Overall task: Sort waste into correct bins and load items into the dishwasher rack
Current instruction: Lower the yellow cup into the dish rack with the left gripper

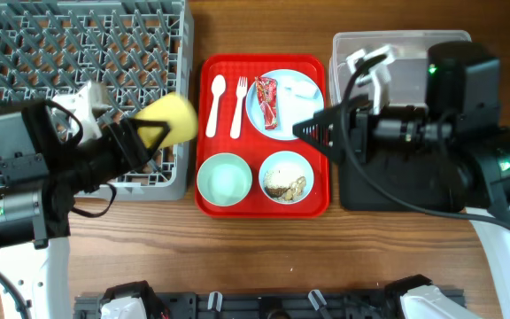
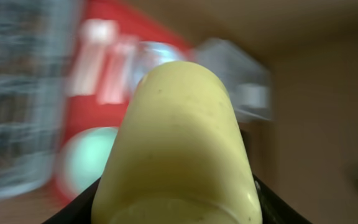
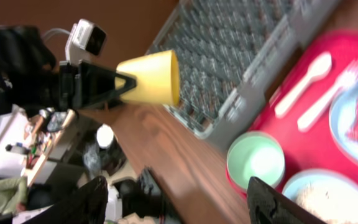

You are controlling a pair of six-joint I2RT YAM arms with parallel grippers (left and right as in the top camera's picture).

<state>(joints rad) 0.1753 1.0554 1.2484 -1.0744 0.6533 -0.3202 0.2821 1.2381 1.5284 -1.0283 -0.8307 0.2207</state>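
My left gripper (image 1: 153, 133) is shut on the small yellow-green cup (image 1: 173, 119) and holds it above the right front edge of the grey dishwasher rack (image 1: 78, 53). The cup fills the left wrist view (image 2: 179, 137). It also shows in the right wrist view (image 3: 151, 78). My right gripper (image 1: 312, 130) is open and empty above the right side of the red tray (image 1: 264, 206). The round plate (image 1: 292, 111) carries the red wrapper (image 1: 266, 102) and the white napkin (image 1: 301, 89). Beside it lie the spoon (image 1: 216, 102) and fork (image 1: 239, 105). One bowl (image 1: 225, 180) is empty. The other bowl (image 1: 286, 177) holds crumbs.
The clear tub (image 1: 397, 49) stands at the back right, partly under my right arm. The black tray (image 1: 370, 190) lies in front of it, mostly covered by the arm. Bare wooden table runs along the front edge.
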